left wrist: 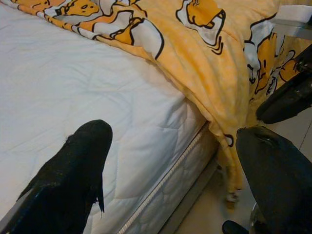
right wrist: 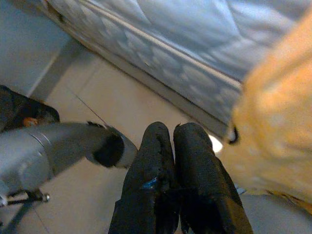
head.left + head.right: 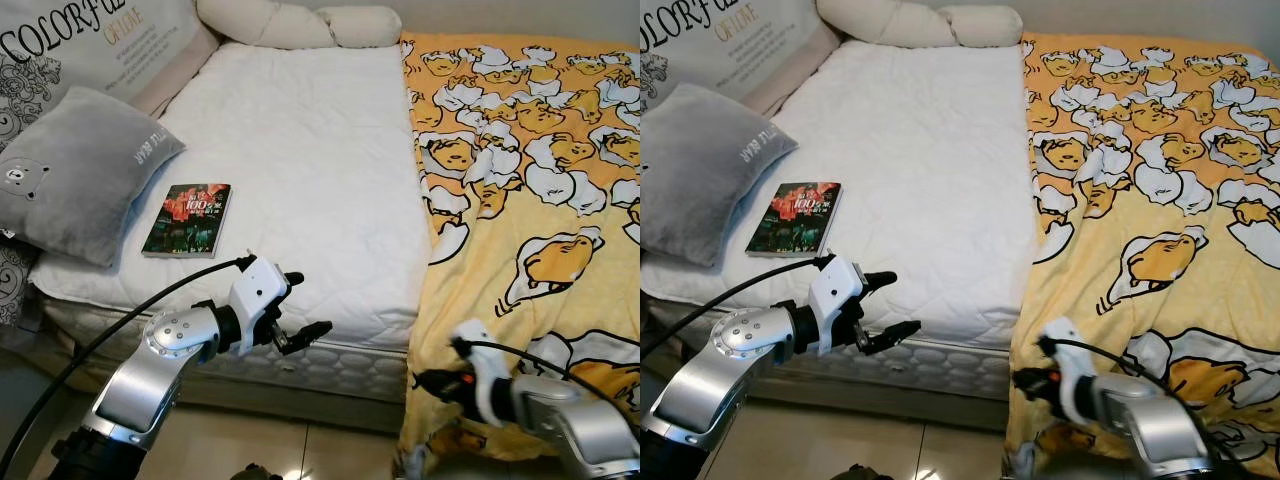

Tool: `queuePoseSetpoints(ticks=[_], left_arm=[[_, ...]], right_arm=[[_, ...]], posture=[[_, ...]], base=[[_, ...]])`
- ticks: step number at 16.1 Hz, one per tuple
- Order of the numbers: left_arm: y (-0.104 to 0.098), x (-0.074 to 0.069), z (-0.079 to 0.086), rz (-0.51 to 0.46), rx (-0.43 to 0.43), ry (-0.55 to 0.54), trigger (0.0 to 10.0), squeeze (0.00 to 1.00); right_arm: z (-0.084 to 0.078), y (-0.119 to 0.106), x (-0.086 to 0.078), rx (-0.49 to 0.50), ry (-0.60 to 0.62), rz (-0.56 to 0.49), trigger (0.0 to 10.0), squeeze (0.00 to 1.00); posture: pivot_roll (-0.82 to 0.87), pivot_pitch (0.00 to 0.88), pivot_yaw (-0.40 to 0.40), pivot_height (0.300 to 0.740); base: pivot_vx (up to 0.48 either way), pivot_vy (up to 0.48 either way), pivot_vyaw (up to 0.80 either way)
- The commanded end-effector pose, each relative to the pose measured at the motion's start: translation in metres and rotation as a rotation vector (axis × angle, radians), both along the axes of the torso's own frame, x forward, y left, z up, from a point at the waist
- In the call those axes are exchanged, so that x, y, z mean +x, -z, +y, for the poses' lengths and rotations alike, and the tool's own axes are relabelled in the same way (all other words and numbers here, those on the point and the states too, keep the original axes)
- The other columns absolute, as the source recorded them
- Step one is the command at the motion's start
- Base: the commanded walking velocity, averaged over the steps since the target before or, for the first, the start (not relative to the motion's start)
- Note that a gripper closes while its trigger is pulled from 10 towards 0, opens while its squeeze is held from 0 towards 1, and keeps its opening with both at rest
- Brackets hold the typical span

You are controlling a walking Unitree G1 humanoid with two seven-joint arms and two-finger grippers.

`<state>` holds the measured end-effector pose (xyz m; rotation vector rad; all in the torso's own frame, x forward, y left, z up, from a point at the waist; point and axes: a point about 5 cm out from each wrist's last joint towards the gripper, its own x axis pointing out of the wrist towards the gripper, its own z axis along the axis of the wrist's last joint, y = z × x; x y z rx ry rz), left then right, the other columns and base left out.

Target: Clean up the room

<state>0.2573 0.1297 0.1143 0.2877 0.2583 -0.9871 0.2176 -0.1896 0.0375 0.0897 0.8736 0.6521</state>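
A book (image 3: 188, 220) with a dark, red-lit cover lies flat on the white mattress (image 3: 300, 140), beside a grey pillow (image 3: 75, 170). A yellow blanket (image 3: 530, 180) with a cartoon print covers the bed's right half and hangs over its front edge. My left gripper (image 3: 305, 305) is open in front of the mattress's front edge, below and right of the book, holding nothing. In the left wrist view its fingers (image 1: 83, 161) frame the mattress corner and the hanging blanket (image 1: 214, 63). My right gripper (image 3: 425, 381) is shut and empty, low against the blanket's hanging edge.
Cream pillows (image 3: 300, 22) lie at the head of the bed. A printed cushion (image 3: 90, 40) leans at the far left behind the grey pillow. Tiled floor (image 2: 112, 97) runs along the bed's front, where the left arm (image 2: 53, 146) crosses the right wrist view.
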Motion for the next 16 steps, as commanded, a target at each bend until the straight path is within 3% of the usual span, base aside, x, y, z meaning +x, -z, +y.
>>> queuePoseSetpoints(ticks=[1, 5, 6, 7, 8, 9, 10, 11, 12, 14, 16], left_arm=[[0.002, 0.000, 0.002, 0.002, 0.017, 0.003, 10.0, 0.00], [0.003, 0.001, 0.001, 0.000, 0.025, 0.006, 10.0, 0.00], [0.002, 0.002, 0.001, -0.005, 0.023, 0.000, 10.0, 0.00], [0.002, 0.002, 0.002, -0.013, 0.022, -0.013, 10.0, 0.00], [0.002, 0.003, 0.004, -0.015, 0.011, -0.045, 10.0, 0.00], [0.002, 0.004, 0.009, -0.030, -0.018, -0.130, 10.0, 0.00], [0.001, 0.008, 0.015, -0.053, -0.050, -0.232, 10.0, 0.00], [0.001, 0.013, 0.027, -0.104, -0.091, -0.449, 10.0, 0.00], [0.001, 0.014, 0.034, -0.134, -0.106, -0.565, 10.0, 0.00], [-0.001, 0.011, 0.037, -0.156, -0.139, -0.653, 10.0, 0.00], [-0.007, 0.006, 0.044, -0.189, -0.173, -0.744, 10.0, 0.00]], right_arm=[[0.004, -0.004, 0.008, 0.010, 0.035, -0.036, 0.0, 0.00], [0.023, 0.013, 0.013, -0.015, 0.054, -0.048, 0.0, 0.00], [0.025, 0.014, 0.018, -0.092, 0.094, -0.112, 8.9, 0.00], [0.024, 0.012, 0.024, -0.132, 0.145, -0.177, 10.0, 0.00], [0.023, 0.007, 0.029, -0.123, 0.208, -0.221, 10.0, 0.00], [0.023, -0.003, 0.036, -0.091, 0.291, -0.308, 10.0, 0.14], [0.024, -0.011, 0.039, -0.065, 0.339, -0.360, 10.0, 1.00], [0.027, -0.026, 0.042, -0.053, 0.389, -0.470, 10.0, 1.00], [0.029, -0.033, 0.042, -0.058, 0.402, -0.520, 10.0, 1.00], [0.031, -0.041, 0.042, -0.097, 0.447, -0.627, 10.0, 1.00], [0.031, -0.047, 0.037, -0.073, 0.521, -0.659, 10.0, 1.00]], posture=[[-0.05, 0.000, 0.034, 0.740], [-0.04, 0.000, 0.030, 0.740], [-0.03, 0.000, 0.029, 0.740], [-0.03, 0.000, 0.029, 0.740], [-0.04, 0.000, 0.035, 0.740], [-0.04, 0.000, 0.045, 0.740], [-0.05, 0.000, 0.051, 0.740], [-0.05, 0.000, 0.056, 0.740], [-0.05, 0.000, 0.055, 0.740], [-0.04, 0.000, 0.048, 0.740], [-0.03, 0.000, 0.039, 0.740]], base=[[0.000, 0.000, 0.00], [0.000, 0.000, 0.00], [0.000, 0.000, 0.00], [0.000, 0.000, 0.00], [0.000, 0.000, 0.00], [0.000, 0.000, 0.00], [0.000, 0.000, 0.00], [0.000, 0.000, 0.00], [0.000, 0.000, 0.00], [0.000, 0.000, 0.00], [0.000, 0.000, -0.33]])
